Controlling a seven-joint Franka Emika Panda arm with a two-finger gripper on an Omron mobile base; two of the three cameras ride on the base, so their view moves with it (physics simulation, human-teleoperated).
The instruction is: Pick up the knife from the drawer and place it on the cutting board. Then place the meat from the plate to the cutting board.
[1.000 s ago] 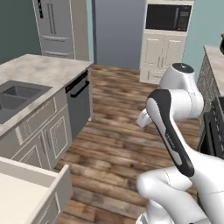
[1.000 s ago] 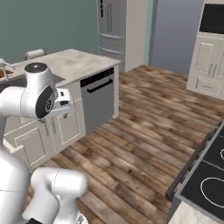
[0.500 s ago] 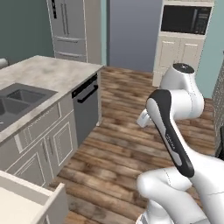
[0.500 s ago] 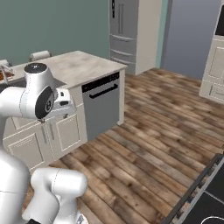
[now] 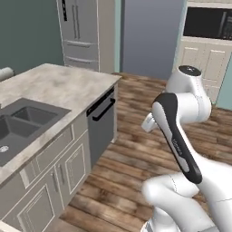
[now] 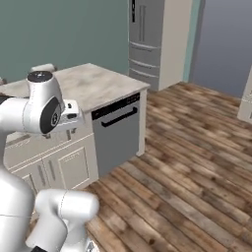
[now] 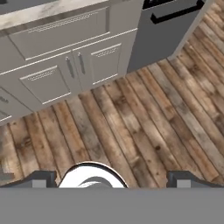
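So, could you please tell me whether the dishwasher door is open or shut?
Shut: the dishwasher door sits flush with the counter front, its handle bar level.

Kitchen: sink, dishwasher, fridge.

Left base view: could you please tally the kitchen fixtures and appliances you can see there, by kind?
Fridge: 1
Dishwasher: 1
Sink: 1
Microwave: 1
Total: 4
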